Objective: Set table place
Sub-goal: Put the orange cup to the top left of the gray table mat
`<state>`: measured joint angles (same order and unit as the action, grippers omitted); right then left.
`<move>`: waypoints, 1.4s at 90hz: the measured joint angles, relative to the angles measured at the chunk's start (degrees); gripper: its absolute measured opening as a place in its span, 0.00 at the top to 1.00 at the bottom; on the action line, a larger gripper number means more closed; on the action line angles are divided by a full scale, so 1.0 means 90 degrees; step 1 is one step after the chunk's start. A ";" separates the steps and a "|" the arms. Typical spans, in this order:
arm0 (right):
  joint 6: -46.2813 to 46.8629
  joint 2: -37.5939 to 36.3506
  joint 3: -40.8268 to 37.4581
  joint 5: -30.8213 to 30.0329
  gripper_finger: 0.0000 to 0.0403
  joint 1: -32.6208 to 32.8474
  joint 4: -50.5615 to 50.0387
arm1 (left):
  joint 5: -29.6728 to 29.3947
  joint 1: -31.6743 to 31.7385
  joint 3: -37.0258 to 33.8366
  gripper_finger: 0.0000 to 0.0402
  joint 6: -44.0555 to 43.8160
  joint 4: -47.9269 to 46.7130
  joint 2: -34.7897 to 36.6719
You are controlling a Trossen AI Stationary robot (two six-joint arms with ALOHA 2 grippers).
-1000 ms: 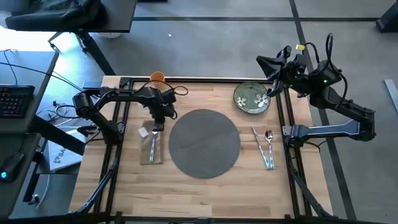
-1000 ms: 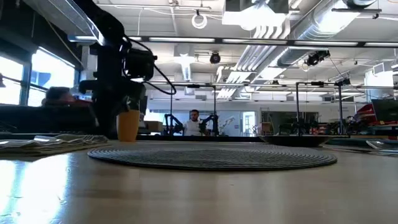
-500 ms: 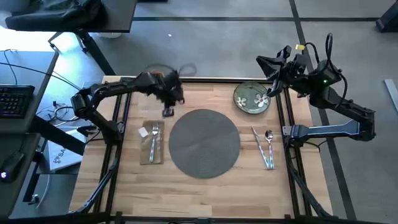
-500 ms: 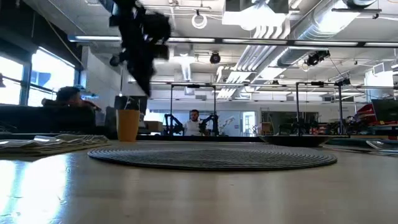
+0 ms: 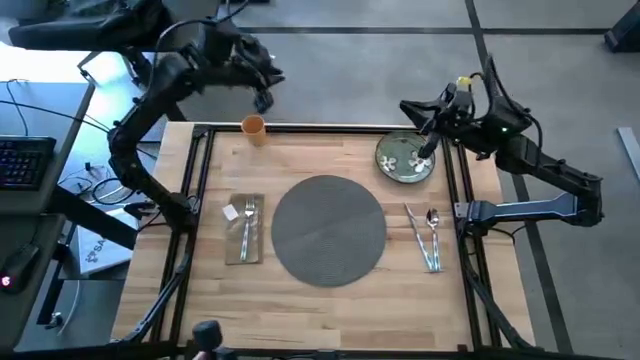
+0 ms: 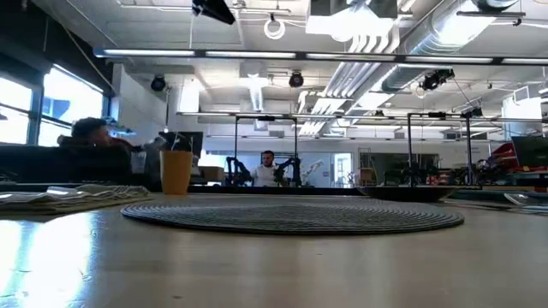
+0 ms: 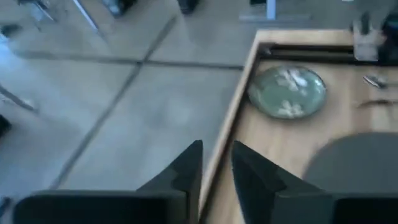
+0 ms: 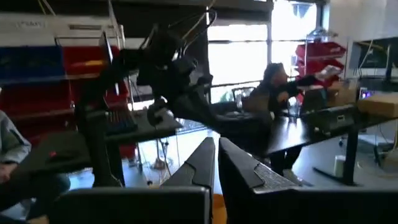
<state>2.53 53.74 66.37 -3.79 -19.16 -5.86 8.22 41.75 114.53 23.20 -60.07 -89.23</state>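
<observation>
From above, we are holding our left gripper high beyond the table's far edge, above the orange cup; our right gripper is hovering over the green plate. In the wrist views, both grippers' fingers are sitting nearly pressed together, holding nothing.

placemat centred (bare), plate far right

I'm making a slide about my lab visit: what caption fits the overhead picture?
Half-set table: placemat bare, green plate under the right claw, left claw raised past the orange cup.
</observation>
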 joint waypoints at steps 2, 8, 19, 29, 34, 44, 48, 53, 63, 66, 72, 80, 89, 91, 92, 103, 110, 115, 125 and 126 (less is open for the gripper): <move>-0.0010 0.0020 0.0000 -0.0022 0.97 0.0001 -0.0026 | -0.0009 0.0011 0.0000 0.76 0.0005 -0.0223 -0.0002; -0.0079 0.0053 0.0000 -0.0116 0.95 0.0000 -0.0042 | -0.0054 0.0048 -0.0060 0.68 0.0053 -0.0858 -0.0009; -0.0157 0.0073 0.0000 -0.0534 0.86 0.0000 -0.0089 | -0.0505 0.0068 -0.0312 0.55 0.0219 -0.1371 -0.0018; -0.0168 0.0067 0.0000 -0.0912 0.78 0.0000 -0.0259 | -0.1073 0.0069 -0.0493 0.45 0.0272 -0.1162 -0.0069; -0.0165 0.0067 0.0000 -0.1013 0.74 0.0000 -0.0390 | -0.1237 0.0122 -0.0558 0.41 0.0277 -0.1092 -0.0139; -0.0166 0.0065 0.0000 -0.1137 0.67 0.0000 -0.0785 | -0.1327 0.0289 -0.0563 0.36 0.0236 -0.1371 -0.0493; -0.0167 0.0067 0.0000 -0.1137 0.65 0.0000 -0.1015 | -0.1367 0.0366 -0.0569 0.35 0.0235 -0.1534 -0.0671; -0.0166 0.0072 0.0000 -0.1147 0.63 0.0000 -0.1199 | -0.1434 0.0463 -0.0574 0.35 0.0255 -0.1636 -0.0913; -0.0166 0.0069 0.0000 -0.1267 0.61 0.0000 -0.1238 | -0.1426 0.0730 -0.0572 0.35 0.0321 -0.1809 -0.1421; -0.0166 0.0069 0.0000 -0.1368 0.61 0.0001 -0.1199 | -0.1348 0.0815 -0.0572 0.35 0.0342 -0.1853 -0.1574; -0.0167 0.0069 0.0000 -0.1622 0.60 0.0000 -0.1086 | -0.1157 0.0947 -0.0574 0.35 0.0296 -0.1902 -0.1869; -0.0161 0.0068 0.0000 -0.1969 0.60 0.0000 -0.0926 | -0.0760 0.1165 -0.0579 0.35 -0.0116 -0.1940 -0.2061; -0.0133 0.0069 0.0000 -0.2211 0.60 0.0000 -0.0726 | -0.0662 0.1245 -0.0569 0.35 -0.0152 -0.2147 -0.2137; -0.0147 0.0069 0.0000 -0.2249 0.60 0.0000 -0.0674 | -0.0626 0.1258 -0.0569 0.35 -0.0192 -0.2152 -0.2145; -0.0152 0.0069 0.0000 -0.2258 0.60 0.0000 -0.0646 | -0.0605 0.1267 -0.0569 0.35 -0.0210 -0.2151 -0.2148; -0.0166 0.0067 0.0000 -0.2348 0.60 -0.0025 -0.0523 | -0.0378 0.1291 -0.0571 0.36 -0.0335 -0.2260 -0.2053; -0.0291 0.0067 0.0000 -0.2359 0.60 -0.0123 -0.0566 | -0.0373 0.1288 -0.0573 0.36 -0.0303 -0.2320 -0.2042; -0.0311 0.0070 0.0000 -0.2295 0.60 -0.0230 -0.0677 | -0.0406 0.1288 -0.0661 0.36 -0.0284 -0.2292 -0.2075; 0.0091 0.0171 0.0000 -0.1467 0.60 -0.0645 -0.1284 | -0.0509 0.1259 -0.0741 0.36 -0.0231 -0.2377 -0.2083; 0.0129 0.0191 0.0000 -0.1343 0.60 -0.0698 -0.1369 | -0.0518 0.1259 -0.0739 0.36 -0.0231 -0.2380 -0.2077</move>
<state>3.69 55.46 66.37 -15.88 -25.44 -18.17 3.56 53.08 107.87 21.12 -81.49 -107.93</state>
